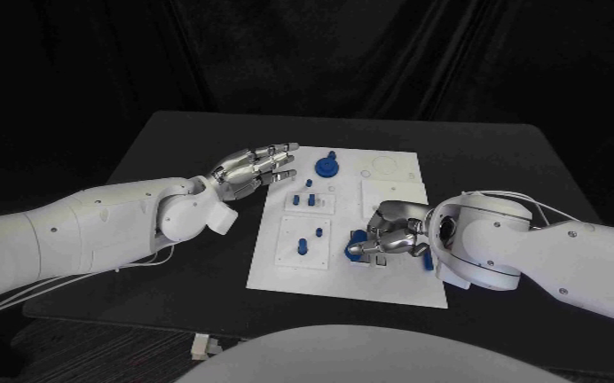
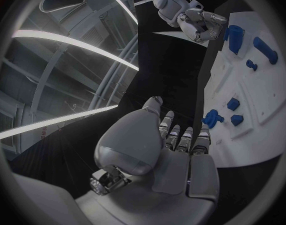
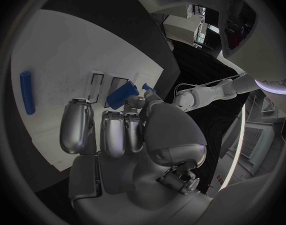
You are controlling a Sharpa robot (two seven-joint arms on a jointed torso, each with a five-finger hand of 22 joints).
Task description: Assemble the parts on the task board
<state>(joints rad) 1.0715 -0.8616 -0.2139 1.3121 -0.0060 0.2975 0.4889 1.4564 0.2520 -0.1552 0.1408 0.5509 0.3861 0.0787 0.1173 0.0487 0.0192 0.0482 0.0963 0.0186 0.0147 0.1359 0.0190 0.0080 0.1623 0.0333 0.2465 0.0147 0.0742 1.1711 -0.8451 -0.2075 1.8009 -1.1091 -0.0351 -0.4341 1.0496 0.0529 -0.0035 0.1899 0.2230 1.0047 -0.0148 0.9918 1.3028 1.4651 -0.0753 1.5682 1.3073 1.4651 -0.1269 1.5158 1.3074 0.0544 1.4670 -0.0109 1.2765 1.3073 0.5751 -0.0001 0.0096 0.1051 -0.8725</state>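
Note:
The white task board (image 1: 288, 272) lies in the middle of the black table. My right hand (image 1: 399, 234) rests over its near right part and pinches a flat blue block (image 1: 358, 243) (image 3: 123, 95) between thumb and fingers, close to two narrow slots (image 3: 98, 85) in the board. My left hand (image 1: 256, 170) (image 2: 174, 145) hovers at the board's far left corner with its fingers straight and apart, holding nothing. A round blue part (image 1: 327, 167) stands just beyond its fingertips. Small blue pegs (image 1: 304, 197) (image 1: 302, 244) stand in the board's left panels.
A blue bar (image 3: 27, 91) lies on the board beside my right hand, seen in the head view as a blue piece (image 1: 429, 261). Bare black table (image 1: 179, 144) runs round the board on every side.

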